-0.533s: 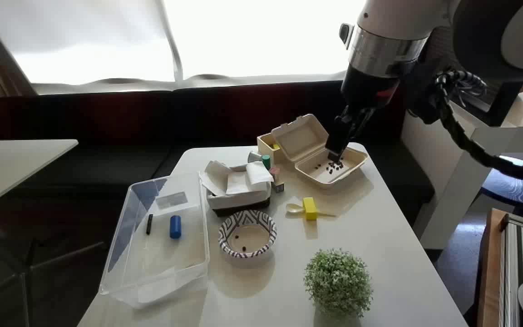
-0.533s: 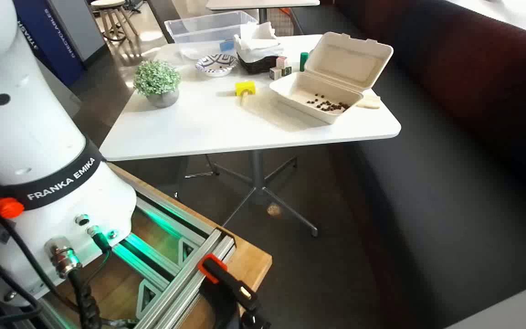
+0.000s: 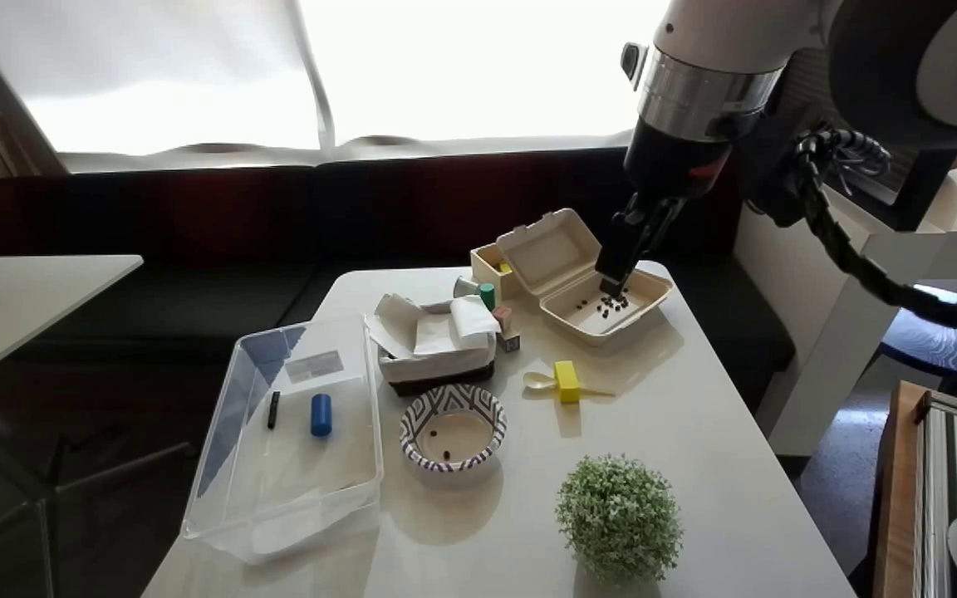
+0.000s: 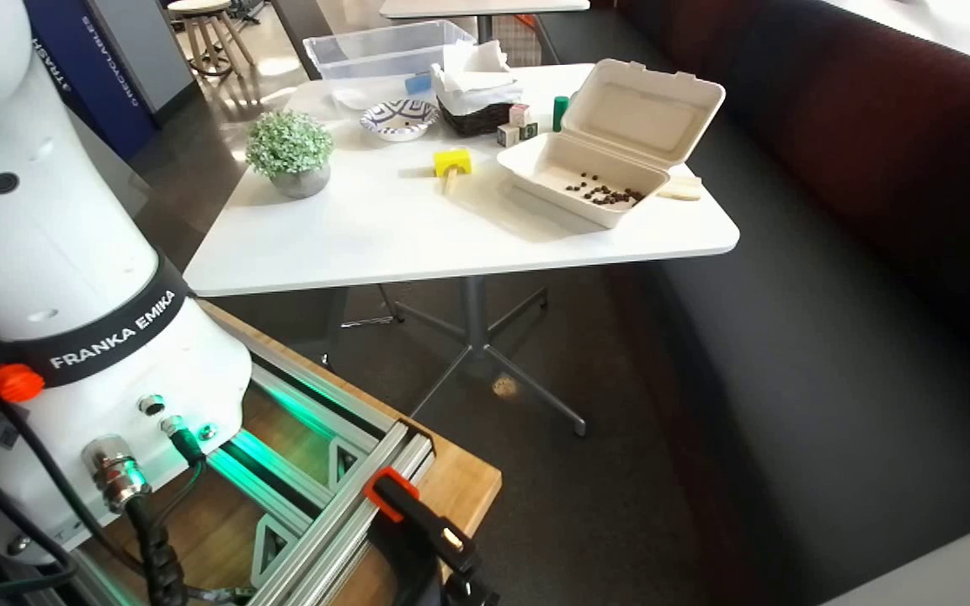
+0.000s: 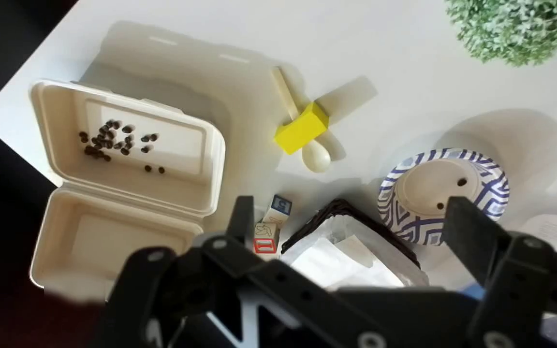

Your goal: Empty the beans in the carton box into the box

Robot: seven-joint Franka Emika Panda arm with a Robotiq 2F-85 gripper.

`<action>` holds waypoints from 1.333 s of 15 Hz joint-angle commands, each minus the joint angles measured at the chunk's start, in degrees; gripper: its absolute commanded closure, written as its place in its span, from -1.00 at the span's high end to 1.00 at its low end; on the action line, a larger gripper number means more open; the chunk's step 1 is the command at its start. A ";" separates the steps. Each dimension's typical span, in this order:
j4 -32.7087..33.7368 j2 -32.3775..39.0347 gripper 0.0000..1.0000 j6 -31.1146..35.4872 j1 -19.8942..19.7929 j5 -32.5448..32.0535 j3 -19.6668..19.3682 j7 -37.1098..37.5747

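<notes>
The carton box (image 5: 177, 145) is tan and stands open with its lid folded back; it also shows in both exterior views (image 3: 557, 253) (image 4: 645, 114). The beans (image 5: 107, 143), small and dark, lie scattered on its floor, mostly towards one end; they show in both exterior views (image 3: 607, 304) (image 4: 607, 197). My gripper (image 5: 348, 199) is open and empty, its fingers wide apart. In an exterior view the gripper (image 3: 614, 278) hangs above the table and partly covers the carton box. A clear plastic bin (image 3: 279, 507) holds a blue cylinder (image 3: 321, 414) and a black marker (image 3: 273, 409).
A patterned paper bowl (image 5: 418, 232) holds two dark beans. A paper-lined dark basket (image 3: 437, 365) stands beside it. A yellow block (image 5: 302, 128) lies on a spoon (image 5: 316, 157). Letter blocks (image 5: 266, 237), a green cylinder (image 3: 487, 295), a small wooden box (image 3: 491, 264) and a plant (image 3: 620, 519) stand around.
</notes>
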 commanded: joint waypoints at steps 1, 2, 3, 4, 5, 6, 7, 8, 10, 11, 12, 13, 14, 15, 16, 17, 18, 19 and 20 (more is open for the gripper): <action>0.42 0.76 1.00 0.39 0.84 -0.52 -1.47 -0.18; 1.32 2.51 1.00 1.81 -0.11 -0.51 -3.07 -1.30; 1.76 3.10 1.00 1.77 0.01 0.34 -4.31 -2.19; 2.60 4.42 1.00 2.33 -1.06 0.35 -6.38 -3.42; 3.33 5.67 1.00 2.28 -1.19 1.61 -9.35 -6.06; 4.25 7.43 1.00 2.32 -1.45 2.69 -12.84 -10.10; 5.52 9.35 1.00 1.46 -1.75 3.58 -15.73 -13.70; 7.05 12.01 1.00 0.43 0.37 5.21 -21.19 -19.45; 10.15 16.10 1.00 -1.05 5.00 7.79 -30.68 -28.62; 11.69 17.50 1.00 -1.73 7.27 10.00 -34.87 -33.61; 12.81 18.91 1.00 -1.72 10.56 12.00 -39.82 -38.54; 14.40 20.04 1.00 -2.80 13.59 14.57 -44.26 -43.42; 16.06 21.48 1.00 -4.02 16.48 18.25 -48.61 -48.11; 17.94 22.72 1.00 -6.09 18.30 22.02 -51.59 -52.57; 20.50 25.82 1.00 -8.71 18.77 27.82 -54.72 -57.03; 23.03 28.20 1.00 -11.92 19.39 32.07 -56.55 -58.20; 17.39 23.00 1.00 -7.09 9.49 26.43 -44.92 -54.00; 19.34 24.60 1.00 -9.19 9.68 29.10 -46.47 -56.20; 20.68 25.79 1.00 -10.18 9.59 30.27 -47.14 -57.18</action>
